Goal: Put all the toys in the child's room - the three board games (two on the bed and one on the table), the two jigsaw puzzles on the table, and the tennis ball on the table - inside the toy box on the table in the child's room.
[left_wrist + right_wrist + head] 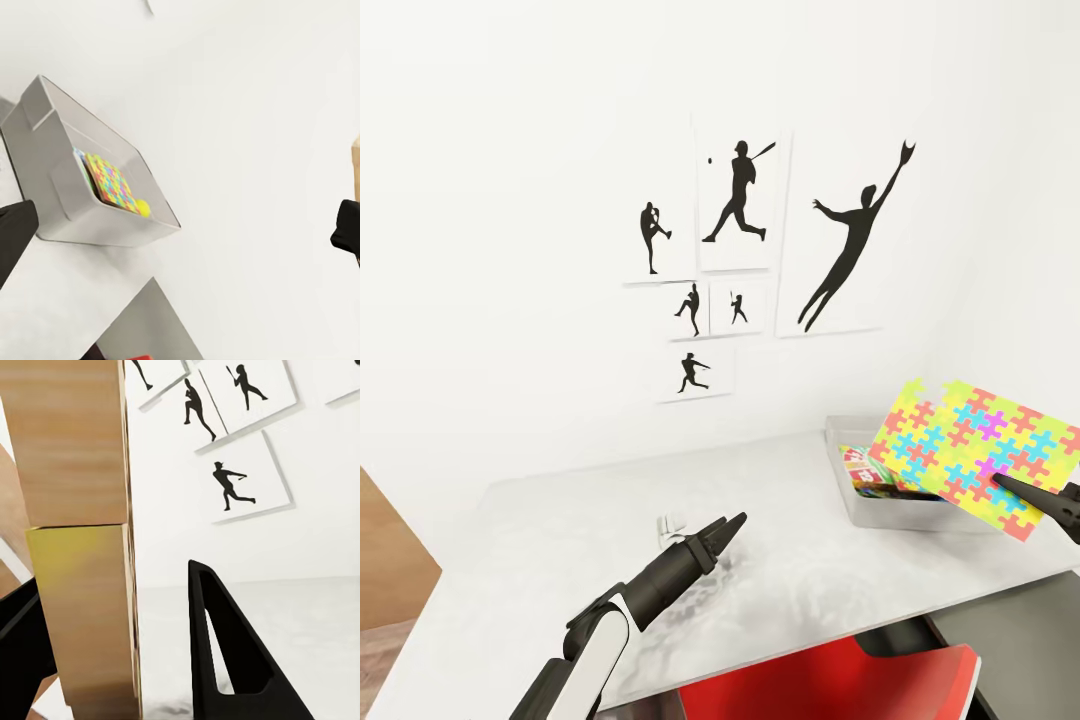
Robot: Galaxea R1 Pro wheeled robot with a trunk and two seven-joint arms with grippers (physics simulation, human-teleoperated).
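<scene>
The left wrist view looked across the pale table (247, 150) at the toy box (67, 187), a light-grey tray with flared sides. Inside it a jigsaw puzzle (111, 182) with a bright multicoloured pattern leaned against the wall, with a yellow tennis ball (142, 208) just beside it. Two black fingertips (13, 236) of the left gripper (180, 232) stood wide apart at opposite edges, nothing between them

Red chair (830, 685) (seat part-hidden) tucked below, near wood flooring (385, 640)
</scene>
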